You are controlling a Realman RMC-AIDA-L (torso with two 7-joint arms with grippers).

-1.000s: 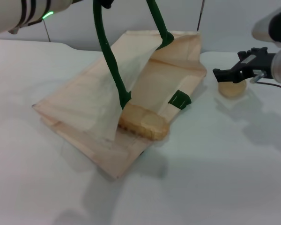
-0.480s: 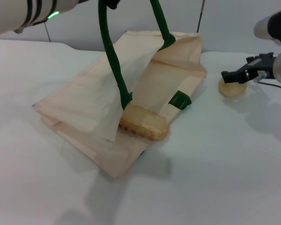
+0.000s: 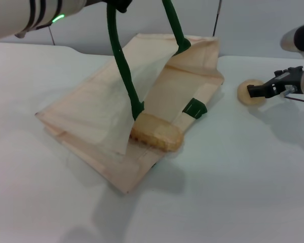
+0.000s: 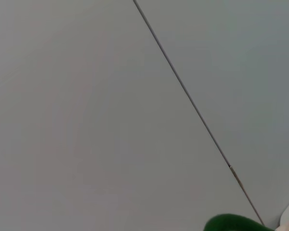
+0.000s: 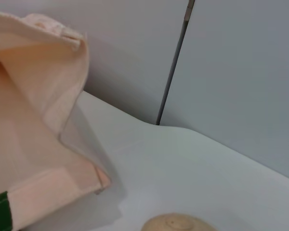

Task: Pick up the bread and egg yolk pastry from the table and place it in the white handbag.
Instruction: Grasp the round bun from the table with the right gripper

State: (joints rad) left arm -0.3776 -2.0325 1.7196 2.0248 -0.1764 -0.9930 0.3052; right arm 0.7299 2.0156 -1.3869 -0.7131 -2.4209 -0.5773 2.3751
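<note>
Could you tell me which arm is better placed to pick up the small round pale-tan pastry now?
The right: its gripper is beside the small round pale-tan pastry on the white table, while the left arm holds up the cream fabric handbag's dark green handle.

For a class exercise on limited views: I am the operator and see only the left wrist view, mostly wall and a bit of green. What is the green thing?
Observer: A handle of the handbag, running up to the left gripper at the head view's top edge.
Operator: Where is the bread?
Observer: The bread lies at the handbag's mouth, one end under the raised flap.
Operator: And the pastry?
Observer: The pastry sits on the table to the handbag's right, apart from it, with the right gripper low beside it.
</note>
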